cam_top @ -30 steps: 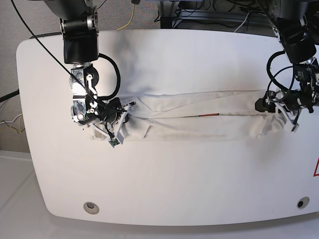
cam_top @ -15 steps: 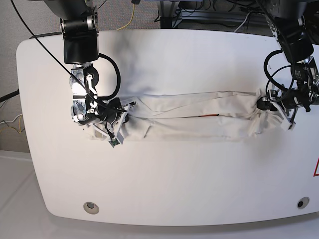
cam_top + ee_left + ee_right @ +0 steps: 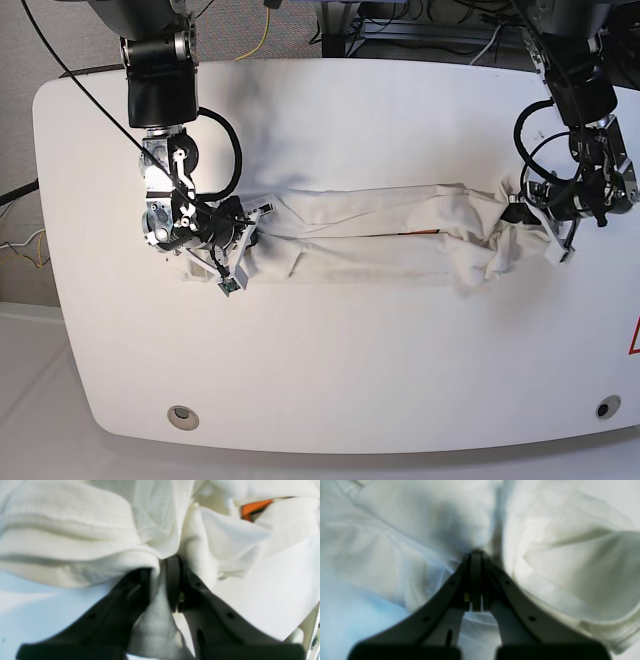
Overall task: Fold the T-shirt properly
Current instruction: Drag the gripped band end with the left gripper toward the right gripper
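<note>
On the tabletop (image 3: 330, 360), both jaws grip the T-shirt (image 3: 380, 240); no writing readable.

White T-shirt (image 3: 380, 235) with an orange print patch; glossy white tabletop (image 3: 330, 370); black jaws

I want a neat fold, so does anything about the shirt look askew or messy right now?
Yes. The T-shirt lies as a long band, but the end by the left gripper is bunched and crumpled rather than flat, with cloth pinched between its fingers. An orange patch of print peeks out of the folds there.
</note>
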Available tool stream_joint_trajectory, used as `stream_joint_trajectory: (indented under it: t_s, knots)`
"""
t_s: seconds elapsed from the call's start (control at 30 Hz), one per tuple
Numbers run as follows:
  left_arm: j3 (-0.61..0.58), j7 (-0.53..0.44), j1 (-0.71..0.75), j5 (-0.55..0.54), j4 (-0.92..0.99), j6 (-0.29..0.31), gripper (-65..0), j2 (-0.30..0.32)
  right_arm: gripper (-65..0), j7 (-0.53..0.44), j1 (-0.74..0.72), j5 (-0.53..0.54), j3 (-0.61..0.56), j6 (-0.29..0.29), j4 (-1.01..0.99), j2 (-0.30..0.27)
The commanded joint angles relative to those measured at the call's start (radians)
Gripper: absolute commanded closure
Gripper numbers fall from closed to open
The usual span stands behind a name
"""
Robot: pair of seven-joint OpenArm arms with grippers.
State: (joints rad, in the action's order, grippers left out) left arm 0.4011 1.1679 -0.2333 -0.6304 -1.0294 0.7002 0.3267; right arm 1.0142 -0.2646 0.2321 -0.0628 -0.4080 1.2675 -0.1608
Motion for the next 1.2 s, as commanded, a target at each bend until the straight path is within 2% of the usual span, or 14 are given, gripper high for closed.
stream_joint_trajectory:
  t_s: [0.0,0.3,0.8,1.03,1.17]
  knots:
    - [-0.003,0.042,-0.011,0.031,-0.052,-0.002,-6.7,0.009,0.0,0.096,0.023,-0.044,-0.006,-0.002,-0.022,-0.001]
    - [-0.001,0.073,-0.034,-0.064,-0.162,-0.002,-6.9,0.009,0.0,0.096,0.023,-0.044,-0.006,-0.002,-0.025,-0.001]
    - [-0.011,0.071,-0.054,-0.426,-0.167,-0.002,-7.1,0.039,0.0,0.094,0.021,-0.041,-0.006,-0.002,-0.022,0.0]
    - [-0.077,0.07,-0.093,-0.529,-0.162,-0.002,-7.1,0.033,0.0,0.094,0.021,-0.043,-0.006,-0.002,-0.022,0.0]
    - [-0.097,0.068,-0.099,-0.56,-0.162,-0.002,-7.1,-0.005,0.0,0.094,0.021,-0.041,-0.006,-0.002,-0.022,0.0]
